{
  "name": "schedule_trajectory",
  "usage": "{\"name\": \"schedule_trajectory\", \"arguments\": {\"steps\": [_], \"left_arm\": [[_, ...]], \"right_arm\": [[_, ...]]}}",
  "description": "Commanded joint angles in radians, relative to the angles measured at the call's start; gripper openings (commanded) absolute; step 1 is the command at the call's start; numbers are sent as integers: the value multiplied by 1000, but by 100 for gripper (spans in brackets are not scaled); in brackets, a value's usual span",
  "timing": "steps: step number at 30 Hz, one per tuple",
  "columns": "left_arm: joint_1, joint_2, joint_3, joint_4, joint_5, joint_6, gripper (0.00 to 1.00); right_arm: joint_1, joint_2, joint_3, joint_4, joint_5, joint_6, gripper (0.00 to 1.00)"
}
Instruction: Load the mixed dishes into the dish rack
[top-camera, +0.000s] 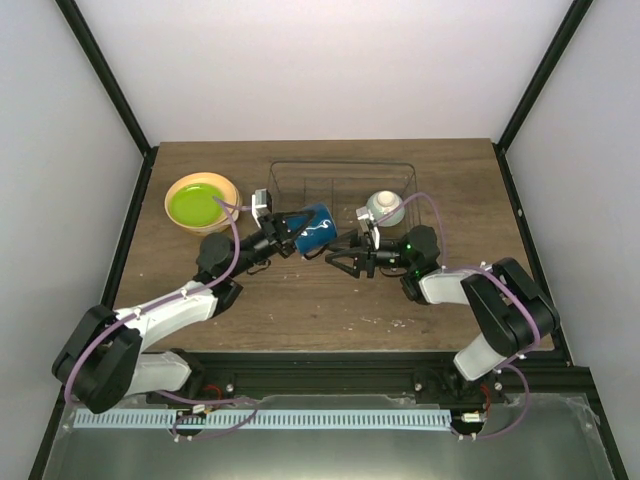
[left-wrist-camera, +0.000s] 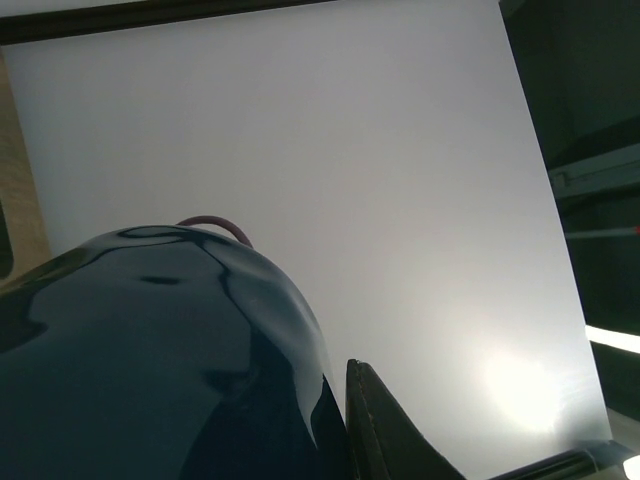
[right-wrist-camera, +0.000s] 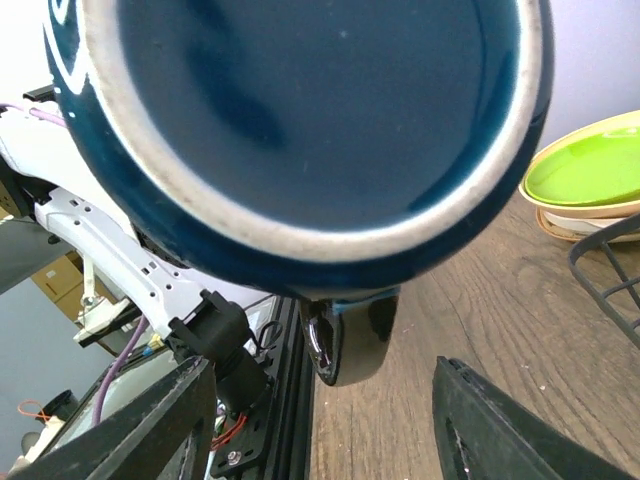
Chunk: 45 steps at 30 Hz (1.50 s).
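My left gripper (top-camera: 293, 229) is shut on the small dark blue mug (top-camera: 312, 228) and holds it on its side above the table, just in front of the wire dish rack (top-camera: 300, 172). The mug fills the lower left of the left wrist view (left-wrist-camera: 150, 360), with one finger (left-wrist-camera: 385, 430) against it. My right gripper (top-camera: 338, 258) is open, close to the mug's right. In the right wrist view the mug's base (right-wrist-camera: 320, 110) faces the camera, with its handle (right-wrist-camera: 350, 340) hanging between the spread fingers (right-wrist-camera: 520, 430). A pale bowl (top-camera: 385, 207) sits upside down at the rack's front right.
The lime-green plate (top-camera: 197, 205) lies on the peach-orange plate (top-camera: 176, 192) at the table's back left. They also show in the right wrist view (right-wrist-camera: 590, 165), with a pale rim (right-wrist-camera: 575, 224) under them. A rack corner (right-wrist-camera: 610, 270) shows there too.
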Motion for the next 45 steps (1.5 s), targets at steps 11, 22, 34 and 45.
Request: {"name": "schedule_trajectory", "arguments": {"steps": [11,22,34,45], "left_arm": [[-25,22,1,131,-39,6,0],[-29,48,-8,163,-49,2,0],[-30,77,-16,196,-37,-12,0],[-29,108,-40,214,-25,11,5]], "right_arm": [[22,26,68,37,-14,-4,53],[26,41,78,50,-26,3,43],[28,48,78,52,-31,-9,12],[28,20,79,-4,0,-35,1]]}}
